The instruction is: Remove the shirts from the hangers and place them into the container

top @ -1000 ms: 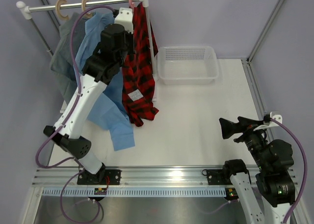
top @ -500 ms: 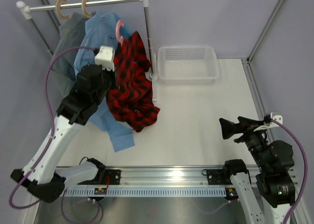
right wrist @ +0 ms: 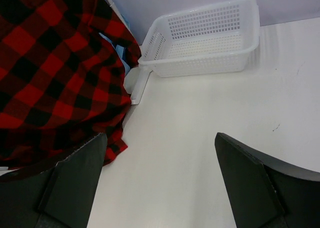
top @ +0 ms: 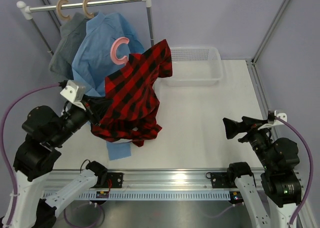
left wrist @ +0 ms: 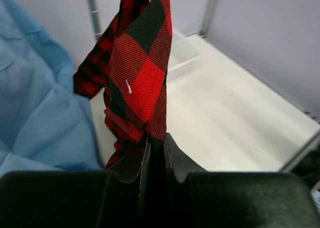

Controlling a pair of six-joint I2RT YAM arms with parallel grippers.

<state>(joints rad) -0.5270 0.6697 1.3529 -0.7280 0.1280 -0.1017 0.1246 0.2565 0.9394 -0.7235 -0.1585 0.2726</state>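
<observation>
My left gripper [top: 96, 111] is shut on a fold of the red-and-black plaid shirt [top: 132, 95], which hangs stretched in the air between it and the container. The jaws pinch the plaid cloth [left wrist: 142, 68] at their tips [left wrist: 156, 138]. The pink hanger [top: 119, 51] is off the rail, its hook sticking up from the shirt's collar. The light blue shirt [top: 97, 45] and grey shirt [top: 64, 43] hang on tan hangers [top: 88, 6] on the rail. The white mesh container [top: 200, 68] stands at the back, its left end hidden by plaid cloth. My right gripper [top: 234, 129] is open over bare table [right wrist: 159, 140].
The clothes rail [top: 105, 1] with its upright post [top: 149, 18] stands at the back left. The container [right wrist: 210, 63] sits beside the post's foot. A light blue sleeve [top: 120, 150] lies under the plaid shirt near the table's front edge.
My left arm has swung back toward the near left, pulling the plaid shirt and pink hanger off the rail and away from it. The right arm has not moved.
</observation>
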